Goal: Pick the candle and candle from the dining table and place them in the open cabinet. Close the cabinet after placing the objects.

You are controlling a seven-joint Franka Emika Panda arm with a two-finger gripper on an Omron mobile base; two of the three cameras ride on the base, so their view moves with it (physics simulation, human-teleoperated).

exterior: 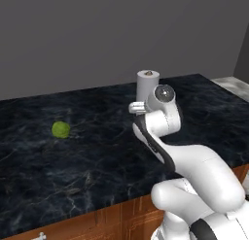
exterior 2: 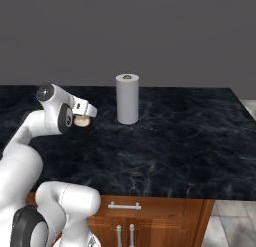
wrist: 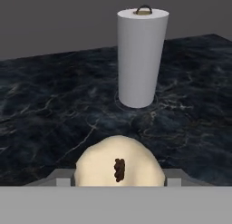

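Black marble dining table (exterior 2: pixel 190 141), gripper (wrist: pixel 118 184) clamped on squat cream candle (wrist: pixel 118 164), white paper-towel roll (wrist: pixel 139 55) just ahead.

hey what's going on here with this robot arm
A white robot arm reaches over the black marble table with its tool closed around a squat cream candle, holding it above the tabletop. A white paper towel roll stands upright just beyond it, and a green ball sits off to the left.
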